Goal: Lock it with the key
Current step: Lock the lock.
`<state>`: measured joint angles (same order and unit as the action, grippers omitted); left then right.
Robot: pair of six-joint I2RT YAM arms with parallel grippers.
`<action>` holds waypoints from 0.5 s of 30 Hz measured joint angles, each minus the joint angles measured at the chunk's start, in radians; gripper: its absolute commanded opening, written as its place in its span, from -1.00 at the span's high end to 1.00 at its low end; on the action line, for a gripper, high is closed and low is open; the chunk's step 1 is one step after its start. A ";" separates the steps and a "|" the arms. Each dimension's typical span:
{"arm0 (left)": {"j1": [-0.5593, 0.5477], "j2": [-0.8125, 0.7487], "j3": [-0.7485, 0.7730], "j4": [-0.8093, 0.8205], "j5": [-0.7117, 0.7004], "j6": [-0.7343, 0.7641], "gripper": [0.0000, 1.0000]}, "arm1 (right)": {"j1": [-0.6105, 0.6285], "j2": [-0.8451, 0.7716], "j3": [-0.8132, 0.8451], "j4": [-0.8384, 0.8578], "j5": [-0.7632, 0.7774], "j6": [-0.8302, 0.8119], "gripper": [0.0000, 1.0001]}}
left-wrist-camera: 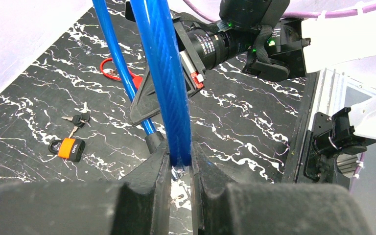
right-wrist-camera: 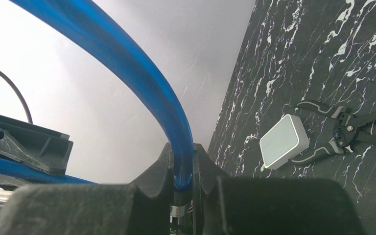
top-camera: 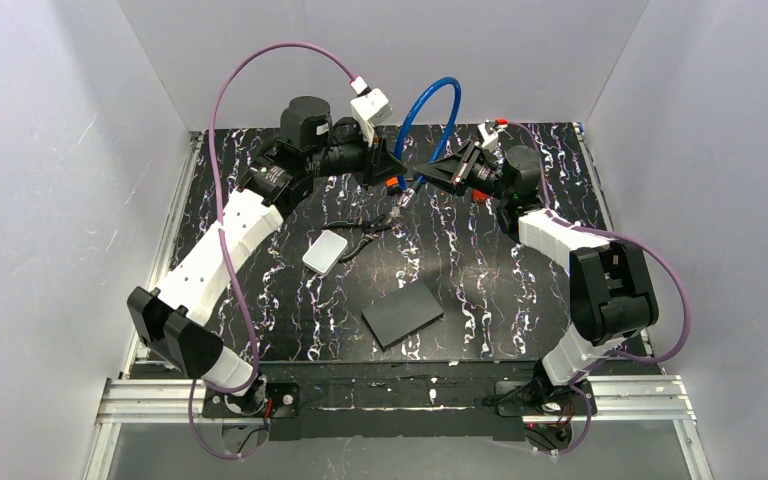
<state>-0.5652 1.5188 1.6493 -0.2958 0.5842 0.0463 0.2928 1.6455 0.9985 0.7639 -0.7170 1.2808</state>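
Lock (left-wrist-camera: 162,73) of bright-blue cable stands as a tall arch above the far middle of the black marbled table (top-camera: 520,300), its curve held clear of the surface. The left gripper (left-wrist-camera: 180,159) is closed narrowly on one leg of the arch, and the cable runs straight up out of the gap between its fingers. The right gripper (right-wrist-camera: 182,157) pinches the other leg the same way, the cable rising from its jaws and bending away overhead. The two grippers face each other, close together.

On the table below lie a small orange-and-black item (left-wrist-camera: 71,148) with keys (left-wrist-camera: 78,120) just beside it, and a red loop (left-wrist-camera: 110,68) farther back. Nearer the arm bases, a white box (right-wrist-camera: 284,142) touches black pliers (right-wrist-camera: 342,129). A flat dark square (top-camera: 402,313) lies apart from them.
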 measured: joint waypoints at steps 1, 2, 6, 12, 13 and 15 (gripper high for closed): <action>0.000 0.000 0.000 0.000 -0.002 0.002 1.00 | 0.000 0.000 0.000 0.000 0.000 0.000 0.97; 0.000 0.000 0.000 0.000 -0.006 0.005 1.00 | 0.000 0.000 0.000 0.000 0.000 0.001 0.97; -0.002 0.000 0.000 0.000 -0.016 0.014 1.00 | 0.000 -0.001 0.000 0.002 0.000 0.006 0.97; -0.014 0.002 0.000 -0.004 -0.031 0.032 1.00 | 0.000 -0.005 -0.012 0.003 0.000 0.015 0.97; -0.015 0.004 0.000 -0.004 -0.032 0.034 1.00 | 0.000 -0.006 -0.015 0.002 0.000 0.018 0.97; -0.018 0.009 0.000 -0.003 -0.036 0.040 1.00 | 0.000 -0.007 -0.015 0.002 0.000 0.023 0.97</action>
<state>-0.5831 1.5280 1.6493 -0.2993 0.5484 0.0864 0.2928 1.6382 0.9833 0.7658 -0.7166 1.3037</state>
